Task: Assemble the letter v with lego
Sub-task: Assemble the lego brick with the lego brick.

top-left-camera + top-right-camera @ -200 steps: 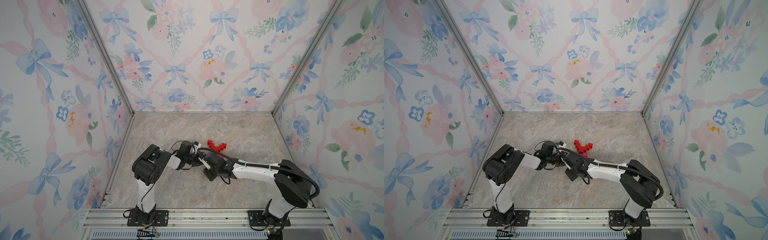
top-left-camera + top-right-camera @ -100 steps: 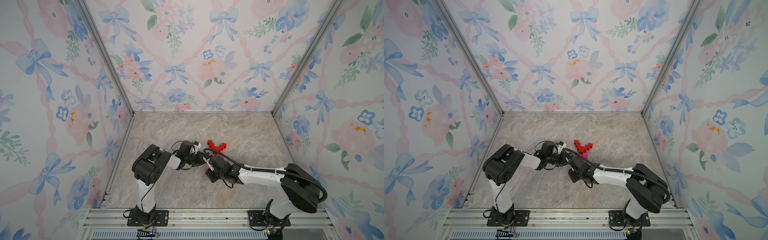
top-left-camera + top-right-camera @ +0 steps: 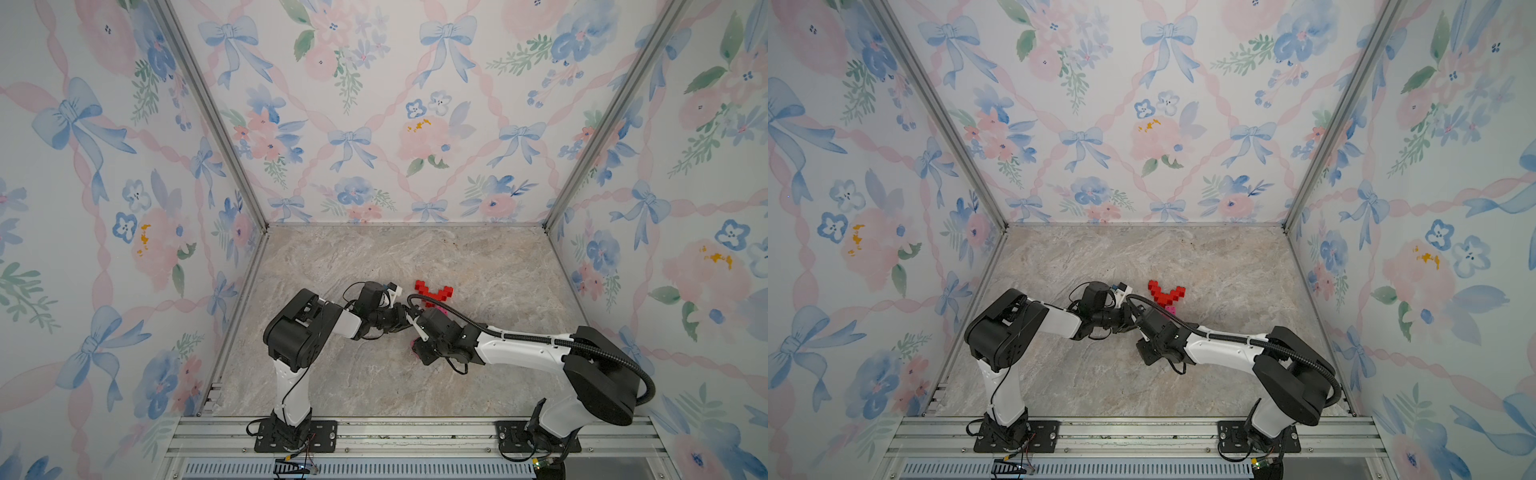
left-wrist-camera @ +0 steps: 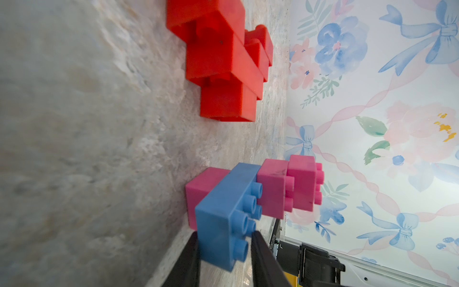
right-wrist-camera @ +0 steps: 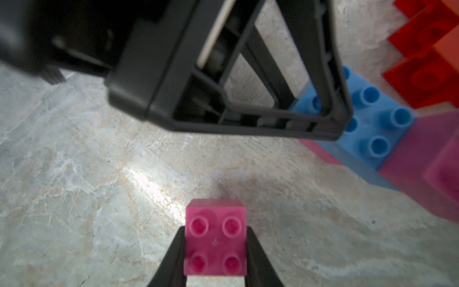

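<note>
Your left claw (image 4: pixel 224 251) clamped on blue brick (image 4: pixel 223 218) end; pink bricks (image 4: pixel 285 188) attached, near red V (image 4: pixel 223 62) on table (image 4: pixel 74 149). Your right claw (image 5: pixel 215 261) pinches single pink brick (image 5: pixel 215 231) by flat sides. Expect light, stiff, slick plastic: hold sides, never studs. In both top views arms (image 3: pixel 519 345) hide both grips.

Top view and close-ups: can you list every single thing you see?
Red bricks: several, red, joined in a V on the table.
Blue brick: one, blue, in the left end effector.
Pink bricks: three, pink, joined to the blue brick.
Lone pink brick: one, pink, in the right end effector.
Walls: three, flowery, around the table.
Arms: two, black and white: left arm, right arm, meeting by the bricks.
End effectors: two, black, shut on bricks.
</note>
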Robot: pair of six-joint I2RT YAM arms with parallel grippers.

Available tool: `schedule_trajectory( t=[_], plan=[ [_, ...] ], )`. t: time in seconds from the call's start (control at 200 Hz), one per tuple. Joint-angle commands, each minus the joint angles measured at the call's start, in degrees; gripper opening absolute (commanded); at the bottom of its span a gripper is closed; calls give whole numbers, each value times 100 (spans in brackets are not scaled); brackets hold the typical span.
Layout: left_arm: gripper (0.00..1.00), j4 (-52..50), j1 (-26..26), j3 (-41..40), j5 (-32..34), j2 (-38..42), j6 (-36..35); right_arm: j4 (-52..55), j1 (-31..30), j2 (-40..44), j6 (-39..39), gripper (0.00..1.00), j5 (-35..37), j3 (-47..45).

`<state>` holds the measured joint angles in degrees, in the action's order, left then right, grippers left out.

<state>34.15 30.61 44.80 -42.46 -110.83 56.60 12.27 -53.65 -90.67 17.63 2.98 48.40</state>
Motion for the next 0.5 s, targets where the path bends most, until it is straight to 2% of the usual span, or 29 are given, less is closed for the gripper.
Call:
schedule_trajectory(
  t=[0.0, 0.165, 0.265, 0.495],
  plan=[
    [34, -560, -53, -92, 369, -7, -176, 608, 48, -282, 39, 17, -214, 151],
    [34, -568, -49, -92, 365, -13, -175, 940, 39, -501, 128, 17, -291, 407],
    [34, -572, -47, -94, 377, -17, -171, 1312, -33, -605, 126, 16, -71, 586],
    [34, -575, -58, -103, 378, -2, -175, 1452, -243, -576, 328, 16, 168, 615]
  ],
)
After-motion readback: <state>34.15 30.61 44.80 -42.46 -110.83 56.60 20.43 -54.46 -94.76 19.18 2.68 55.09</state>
